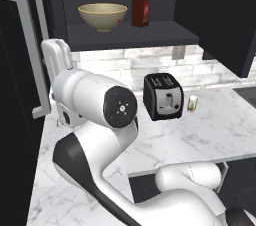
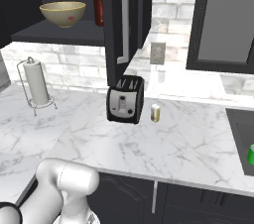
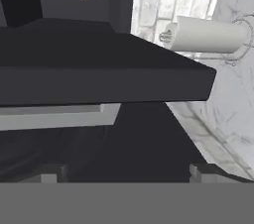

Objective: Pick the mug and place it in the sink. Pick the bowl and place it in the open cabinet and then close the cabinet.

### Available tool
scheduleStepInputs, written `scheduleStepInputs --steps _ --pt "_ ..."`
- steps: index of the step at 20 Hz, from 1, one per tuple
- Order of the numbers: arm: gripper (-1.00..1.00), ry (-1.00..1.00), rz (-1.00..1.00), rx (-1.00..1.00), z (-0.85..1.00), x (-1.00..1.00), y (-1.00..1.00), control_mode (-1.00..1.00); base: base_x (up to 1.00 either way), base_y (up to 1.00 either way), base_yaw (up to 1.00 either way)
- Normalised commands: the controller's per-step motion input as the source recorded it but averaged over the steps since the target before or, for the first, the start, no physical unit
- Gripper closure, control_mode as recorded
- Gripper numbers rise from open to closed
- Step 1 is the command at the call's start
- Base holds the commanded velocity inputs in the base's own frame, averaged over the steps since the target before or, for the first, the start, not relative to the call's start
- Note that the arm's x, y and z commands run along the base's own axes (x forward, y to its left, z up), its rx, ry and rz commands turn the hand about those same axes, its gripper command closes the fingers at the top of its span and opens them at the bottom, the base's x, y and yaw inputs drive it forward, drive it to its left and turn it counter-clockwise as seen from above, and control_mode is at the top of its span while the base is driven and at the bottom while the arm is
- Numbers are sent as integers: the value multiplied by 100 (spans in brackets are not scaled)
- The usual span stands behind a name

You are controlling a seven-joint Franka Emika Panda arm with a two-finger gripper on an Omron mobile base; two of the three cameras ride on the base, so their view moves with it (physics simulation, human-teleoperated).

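Olive-gold, one bowl (image 1: 102, 16) and one red bottle (image 1: 141, 7) share the cabinet (image 1: 130, 35) shelf; gripper (image 3: 124, 173) spread wide, empty.

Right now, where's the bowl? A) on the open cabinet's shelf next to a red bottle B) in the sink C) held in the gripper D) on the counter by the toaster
A: the bowl sits on the cabinet shelf, just left of the red bottle, well above the toaster on the counter.

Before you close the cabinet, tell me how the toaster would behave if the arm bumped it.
The toaster looks boxy with a flat base, so it would probably slide on the smooth marble counter rather than tip. It seems rigid and fairly heavy.
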Motion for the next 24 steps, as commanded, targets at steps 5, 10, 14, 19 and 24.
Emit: scheduleStepInputs --steps 5,10,14,19,24 --pt "-100 0 0 0 -7 46 0 -100 0 0 0" --pt "-100 0 0 0 -18 43 0 -100 0 0 0" --pt "-100 0 0 0 -20 47 0 -100 0 0 0" --pt "-100 0 0 0 -17 46 0 -100 0 0 0" --pt "-100 0 0 0 -4 48 -3 -100 0 0 0"
